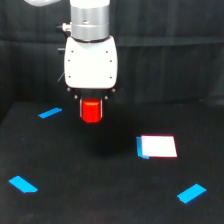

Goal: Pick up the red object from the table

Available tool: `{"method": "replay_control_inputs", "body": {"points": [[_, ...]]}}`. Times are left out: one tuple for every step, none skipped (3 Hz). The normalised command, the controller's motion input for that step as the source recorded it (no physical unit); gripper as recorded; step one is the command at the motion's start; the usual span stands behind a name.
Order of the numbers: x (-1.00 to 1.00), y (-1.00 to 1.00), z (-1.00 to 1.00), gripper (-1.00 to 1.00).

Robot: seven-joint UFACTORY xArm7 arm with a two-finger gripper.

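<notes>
Black matte tabletop [100,200] fills the lower part of the exterior view, with dark cloth hanging behind it. Taking the white rectangular card with a blue edge [157,146] as the landmark, the arm's white, rounded wrist housing [91,62] with a silver cylinder above it stands up and toward the exterior view's left of the card, well apart from it. Below that housing the gripper [91,111] hangs with its dark fingers [81,109] pointing down, one on each side of the small bright red stubby block [92,111]. The fingers are clenched on the red block, which sits between them and appears to be raised clear of the tabletop, higher in the view than the card and toward the exterior view's left of it. A darker patch lies on the tabletop beneath the gripper, just to the left of the card.

Three small blue tape strips lie on the tabletop: one [50,113] far to the card's left and slightly above it, beside the gripper; one [22,184] below and far to the card's left; and one [191,193] below the card, slightly to its right.
</notes>
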Motion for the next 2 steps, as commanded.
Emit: {"method": "replay_control_inputs", "body": {"points": [[0.22, 0.02, 0.04, -1.0], [0.1, -0.08, 0.21, -0.93]]}}
